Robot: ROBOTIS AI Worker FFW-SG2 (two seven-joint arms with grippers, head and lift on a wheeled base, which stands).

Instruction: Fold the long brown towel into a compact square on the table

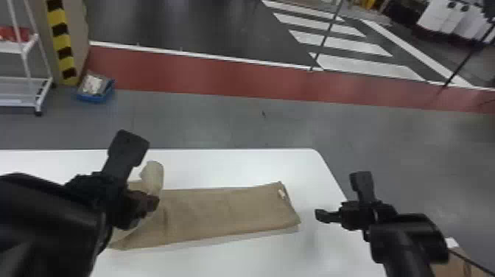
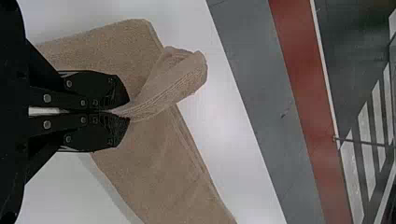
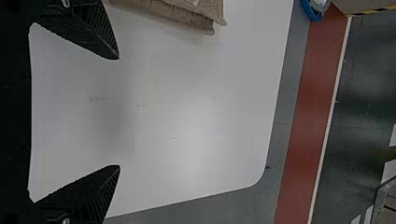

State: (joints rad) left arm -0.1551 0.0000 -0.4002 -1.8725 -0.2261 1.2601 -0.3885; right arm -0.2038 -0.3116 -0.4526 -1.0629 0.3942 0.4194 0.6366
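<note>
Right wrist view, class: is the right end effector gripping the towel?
No, the right end effector has its fingers spread wide apart, and the towel lies outside the gap between them.

Left arm [image 1: 44, 217]: black throughout, with a bulky, rounded, smooth casing. Right arm [image 1: 409, 239]: also black, its rounded casing carrying a soft sheen. Dark posts with squared, blunt ends were noted at both wrists. Left gripper [image 1: 149, 202]: matte black, flat straight links, tapered fingers [image 2: 100, 81], round silver screws [image 2: 47, 98] in mirrored pairs. Right gripper [image 1: 346, 219]: matte black, wedge-shaped fingers with a grainy surface, fine parallel ridges and pointed tips.
</note>
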